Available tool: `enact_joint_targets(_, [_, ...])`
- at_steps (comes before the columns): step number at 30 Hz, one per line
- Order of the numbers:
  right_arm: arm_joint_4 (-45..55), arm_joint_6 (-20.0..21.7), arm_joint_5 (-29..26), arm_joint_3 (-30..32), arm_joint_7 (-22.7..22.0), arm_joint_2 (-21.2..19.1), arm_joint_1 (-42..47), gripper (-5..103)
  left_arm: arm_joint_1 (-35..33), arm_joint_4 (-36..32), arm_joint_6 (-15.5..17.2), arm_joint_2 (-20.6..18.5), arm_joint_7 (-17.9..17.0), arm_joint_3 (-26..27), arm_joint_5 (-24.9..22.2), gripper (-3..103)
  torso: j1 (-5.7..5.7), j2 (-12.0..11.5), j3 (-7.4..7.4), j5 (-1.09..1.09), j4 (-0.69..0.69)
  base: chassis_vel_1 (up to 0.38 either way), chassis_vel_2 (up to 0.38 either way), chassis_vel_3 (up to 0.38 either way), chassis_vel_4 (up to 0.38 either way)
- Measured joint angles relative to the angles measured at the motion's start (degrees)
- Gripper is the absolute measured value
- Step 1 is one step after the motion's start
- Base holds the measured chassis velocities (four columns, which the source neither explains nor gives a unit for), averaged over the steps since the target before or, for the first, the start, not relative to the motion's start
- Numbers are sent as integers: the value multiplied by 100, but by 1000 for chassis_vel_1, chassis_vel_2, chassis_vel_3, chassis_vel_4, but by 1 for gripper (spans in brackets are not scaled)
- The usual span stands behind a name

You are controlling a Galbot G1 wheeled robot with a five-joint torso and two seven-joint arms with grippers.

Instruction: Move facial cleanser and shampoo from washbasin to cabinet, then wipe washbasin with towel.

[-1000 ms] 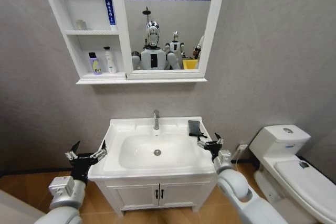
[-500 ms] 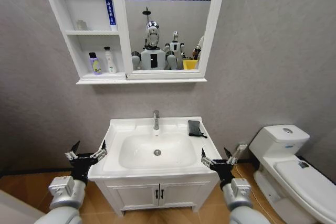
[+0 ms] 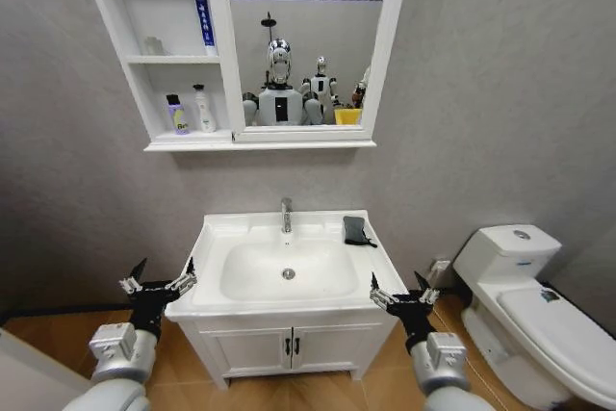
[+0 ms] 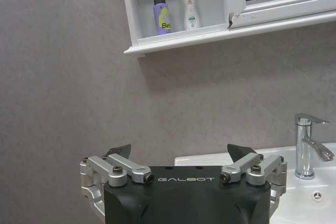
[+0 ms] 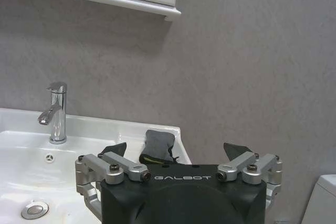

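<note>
A purple bottle [image 3: 177, 115] and a white bottle [image 3: 203, 110] stand side by side on the lowest shelf of the cabinet [image 3: 231, 144]; I cannot tell which is the facial cleanser and which the shampoo. The left wrist view shows the same purple bottle [image 4: 163, 14] and white bottle [image 4: 189, 6]. The dark towel [image 3: 356, 230] lies folded on the back right of the washbasin [image 3: 207, 238], also seen as towel [image 5: 157, 145]. My left gripper [image 3: 157, 286] hangs open off the basin's front left corner. My right gripper [image 3: 404, 294] hangs open off the front right corner. Both hold nothing.
A chrome tap [image 3: 286, 217] stands at the basin's back centre. A white toilet [image 3: 520, 286] sits close on the right. A blue tube [image 3: 197, 7] leans on the cabinet's middle shelf. The vanity doors [image 3: 289, 344] are below the basin.
My right gripper has drawn back from beside the towel to the basin's front right corner, empty. The towel stays put. The left arm has not moved; the camera shifted slightly.
</note>
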State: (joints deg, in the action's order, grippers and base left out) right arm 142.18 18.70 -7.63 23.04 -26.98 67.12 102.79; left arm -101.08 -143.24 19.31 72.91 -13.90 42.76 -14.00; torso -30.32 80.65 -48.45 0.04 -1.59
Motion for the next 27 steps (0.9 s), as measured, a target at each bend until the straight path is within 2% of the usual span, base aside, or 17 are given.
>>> enact_joint_targets(2, [0, -22, 29, -21, 0, 19, 23, 100, 0, 0, 0, 0, 0, 1, 0, 100, 0, 0, 0, -5, 0, 216, -259, -226, 238])
enact_joint_targets(4, [-2, -26, 34, -34, -1, 23, 31, 100, 0, 0, 0, 0, 0, 0, 0, 100, 0, 0, 0, 0, -1, 273, -263, -226, 240])
enact_joint_targets(6, [-19, -30, 55, -55, -12, 24, 46, 100, 0, 1, 0, 0, 1, 0, 0, 100, 2, 1, 1, -7, 0, 252, -277, -253, 256])
enact_joint_targets(8, [-27, -32, 64, -65, -14, 18, 51, 100, 0, 0, 0, 0, 0, 0, 0, 100, 1, 1, 0, 0, 1, 281, -290, -280, 281])
enact_joint_targets(11, [-28, -33, 68, -73, -15, 9, 53, 100, 0, 1, 0, 0, 0, 0, 0, 100, -1, 0, -1, -1, 0, 333, -317, -302, 315])
enact_joint_targets(14, [-31, -35, 71, -90, -15, 2, 52, 100, 0, 1, 0, 0, 0, 0, 0, 100, 3, 2, 2, -9, 1, 348, -353, -338, 347])
enact_joint_targets(15, [-44, -36, 71, -102, -15, -3, 52, 100, 0, 1, 0, 0, 0, 0, 0, 100, 0, 1, -1, 0, 2, 385, -370, -369, 350])
enact_joint_targets(17, [-46, -39, 74, -108, -16, -6, 60, 100, 0, 0, 0, 0, 0, 0, 0, 100, 0, 1, 0, 2, -2, 385, -370, -350, 372])
enact_joint_targets(18, [-46, -52, 83, -118, -16, -9, 80, 100, 0, 1, 0, 0, 0, 0, 0, 100, 3, 3, 2, -12, 1, 335, -387, -350, 347])
enact_joint_targets(21, [-60, -81, 102, -130, -16, -13, 107, 100, 0, 1, 0, 1, 0, -1, -1, 100, 1, 0, 0, 2, 2, 354, -368, -369, 357])
enact_joint_targets(23, [-62, -92, 112, -138, -16, -13, 122, 100, 0, 0, 0, 0, 0, 2, 0, 100, 1, 1, 0, 1, -1, 377, -372, -343, 363])
enact_joint_targets(24, [-62, -100, 123, -142, -16, -16, 138, 100, 0, 1, 0, 0, 0, 0, 0, 100, 4, 3, 2, -13, 0, 351, -363, -343, 353])
enact_joint_targets(25, [-68, -104, 132, -155, -15, -18, 142, 100, 0, 0, 0, 0, 0, 2, 0, 100, 4, 3, 1, 3, 1, 351, -347, -352, 353])
enact_joint_targets(27, [-79, -104, 139, -168, -14, -25, 144, 100, 0, 0, 0, 0, 0, 1, 0, 100, -2, 0, -2, 2, -1, 363, -357, -348, 361])
